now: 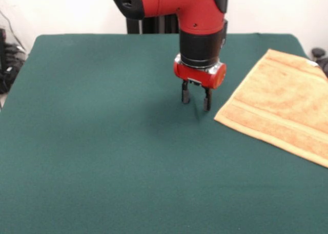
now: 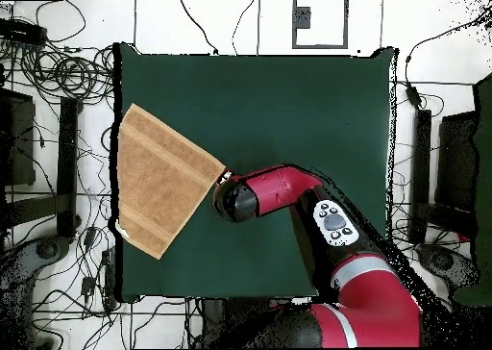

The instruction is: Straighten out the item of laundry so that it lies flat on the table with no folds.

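The tan-orange towel [image 1: 283, 103] lies spread at the right side of the dark green table [image 1: 102, 142], running past the picture's right edge, with a woven border band along its near side and a small white tag at its far corner. In the overhead view the towel [image 2: 159, 178] lies flat at the table's [image 2: 288, 106] left edge, turned at an angle. My gripper [image 1: 196, 98] hangs just above the felt, a short way left of the towel's nearest corner, open and holding nothing. From overhead the arm's wrist [image 2: 235, 200] covers the gripper, next to the towel's right corner.
Cables [image 2: 58, 72] and stands lie on the floor around the table. The red arm [image 2: 327, 221] reaches in over the table's lower right part in the overhead view. Bare felt stretches across the middle and left in the front view.
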Controlling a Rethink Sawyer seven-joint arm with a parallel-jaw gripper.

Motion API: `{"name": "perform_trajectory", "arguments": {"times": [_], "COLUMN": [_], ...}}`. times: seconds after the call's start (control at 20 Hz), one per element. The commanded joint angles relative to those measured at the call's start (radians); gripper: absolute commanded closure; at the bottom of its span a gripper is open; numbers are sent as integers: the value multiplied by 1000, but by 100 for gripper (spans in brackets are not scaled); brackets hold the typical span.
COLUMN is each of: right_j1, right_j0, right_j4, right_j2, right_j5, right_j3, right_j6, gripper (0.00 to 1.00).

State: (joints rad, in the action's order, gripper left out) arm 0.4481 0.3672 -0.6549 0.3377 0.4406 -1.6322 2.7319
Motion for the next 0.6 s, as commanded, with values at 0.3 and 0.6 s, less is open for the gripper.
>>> {"name": "perform_trajectory", "arguments": {"times": [0.3, 0.6], "right_j1": [-176, -172], "right_j0": [-83, -47], "right_j4": [100, 165], "right_j2": [229, 263], "right_j5": [83, 132], "right_j3": [-122, -148], "right_j6": [-156, -166], "gripper": [0, 0]}}
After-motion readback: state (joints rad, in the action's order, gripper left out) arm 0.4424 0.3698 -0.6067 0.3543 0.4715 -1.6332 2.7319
